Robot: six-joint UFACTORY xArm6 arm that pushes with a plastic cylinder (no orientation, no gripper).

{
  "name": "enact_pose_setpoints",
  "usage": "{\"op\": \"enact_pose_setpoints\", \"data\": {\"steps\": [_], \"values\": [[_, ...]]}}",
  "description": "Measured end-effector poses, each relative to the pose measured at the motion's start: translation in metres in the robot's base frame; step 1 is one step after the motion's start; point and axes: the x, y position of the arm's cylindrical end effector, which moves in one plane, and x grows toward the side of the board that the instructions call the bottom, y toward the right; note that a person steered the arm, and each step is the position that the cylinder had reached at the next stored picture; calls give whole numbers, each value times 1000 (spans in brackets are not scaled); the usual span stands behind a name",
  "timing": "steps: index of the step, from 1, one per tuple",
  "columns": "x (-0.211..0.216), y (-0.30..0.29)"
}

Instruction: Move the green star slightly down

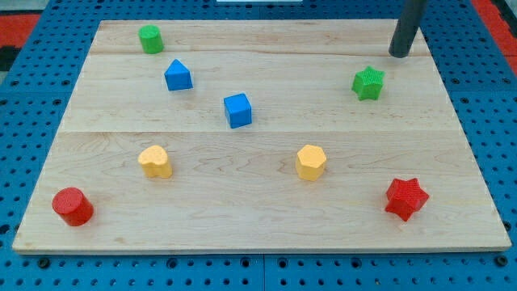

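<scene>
Tip [399, 54] of my rod rests on the bench [266, 206] near the view's top right; it has no gripper to open or close. The green star [368, 82] lies just below it, toward the view's left, not touching. Farther down sits the red star [405, 198].
</scene>
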Motion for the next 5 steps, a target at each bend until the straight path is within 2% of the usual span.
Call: {"op": "enact_pose_setpoints", "data": {"steps": [1,3,4,5], "values": [[23,0],[123,-17],[134,-63],[133,-53]]}}
